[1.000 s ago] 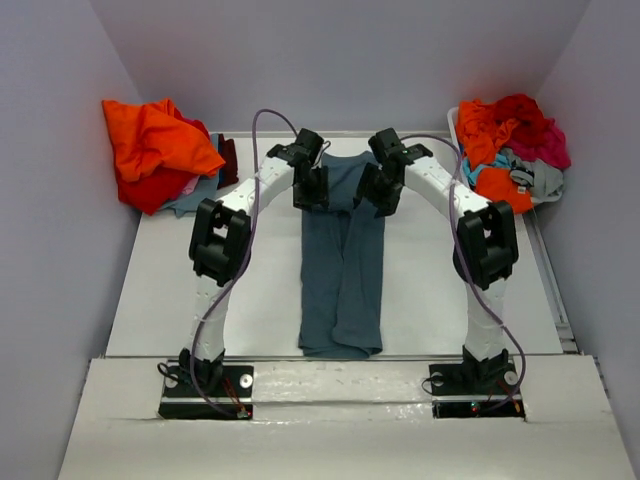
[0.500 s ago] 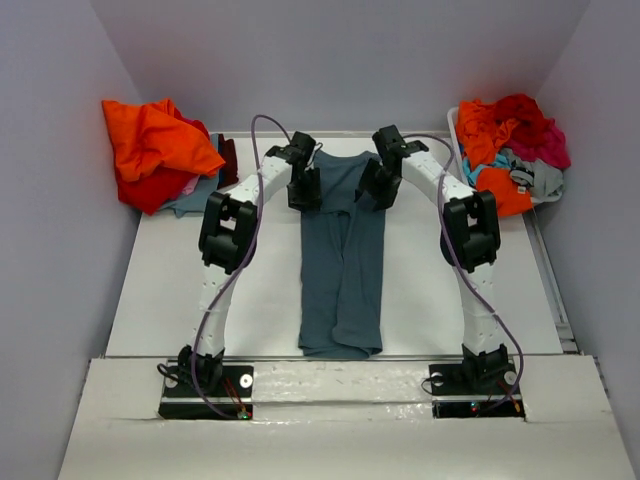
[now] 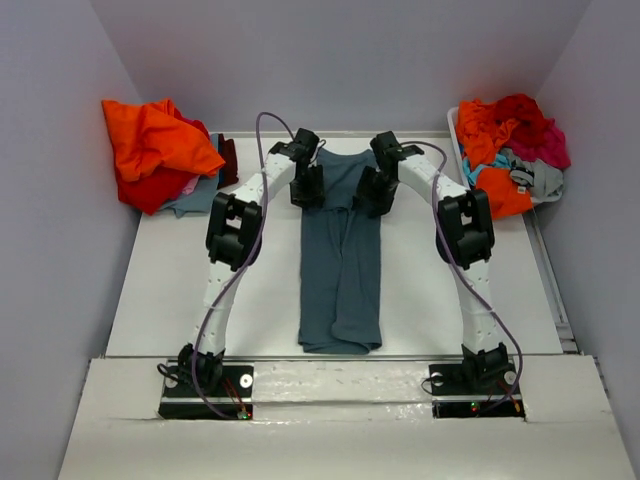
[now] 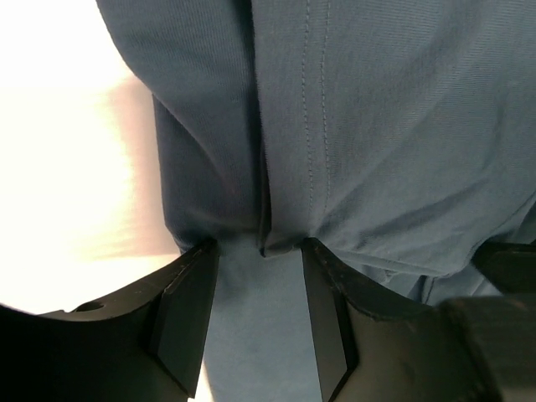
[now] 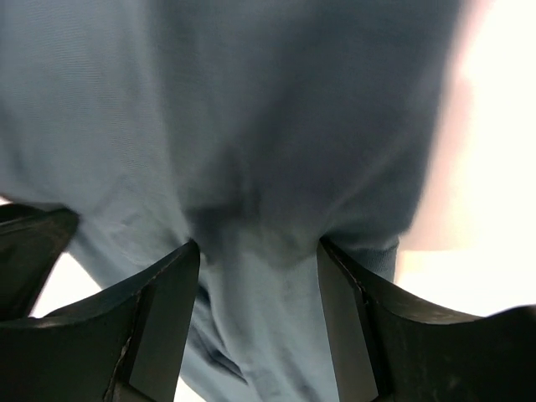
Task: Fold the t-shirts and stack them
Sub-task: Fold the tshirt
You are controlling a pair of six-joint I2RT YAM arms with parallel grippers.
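Mid-fold, left fingers and right fingers, spread, straddle the far end of the slate-blue t-shirt; pinching it likely comes next.

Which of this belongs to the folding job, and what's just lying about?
Job: blue shirt laid out mid-table; left shirt pile; right shirt pile.
Lying about: white bin at the right pile; dark thing beside the left pile, unclear what.

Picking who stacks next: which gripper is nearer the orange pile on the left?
Left. The left gripper is at the blue shirt's top left corner, on the orange pile's side; the right gripper is at its top right corner, farther across.
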